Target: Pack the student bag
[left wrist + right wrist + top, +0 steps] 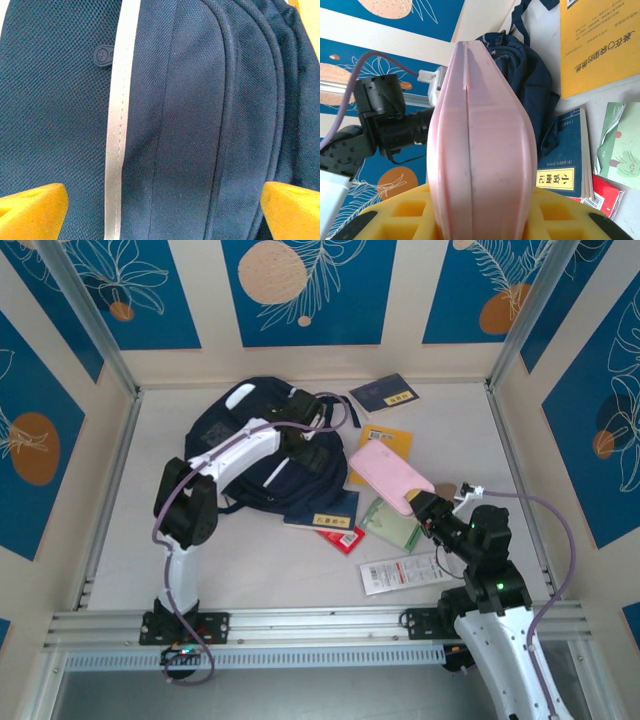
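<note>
I am looking down on the bench [250, 570], where the student bag [215, 425] is lying slumped at the back left, its navy fabric spreading toward the middle. The left arm is reaching across it, and the left gripper [303, 428] is hanging over the bag's right half. On the left wrist camera the left gripper [162, 210] is standing wide open, its yellow fingertips [35, 207] sitting far apart at the bottom corners, with the student bag [190, 125] and its pale stripe [117, 125] spanning the space between them; I cannot tell whether they are touching the cloth. The right gripper [425, 508] is clamping one end of a pink case [390, 477] and holding it off the bench, just right of the bag. On the right wrist camera the pink case [480, 125] is rising out of the right gripper [480, 220], with the student bag [530, 75] behind it. A yellow booklet [385, 445] is lying partly under the case, a navy book [325, 510] is resting against the bag's near edge, a green booklet [392, 525] is lying beside that, and a white packet [400, 573] is sitting nearest me.
</note>
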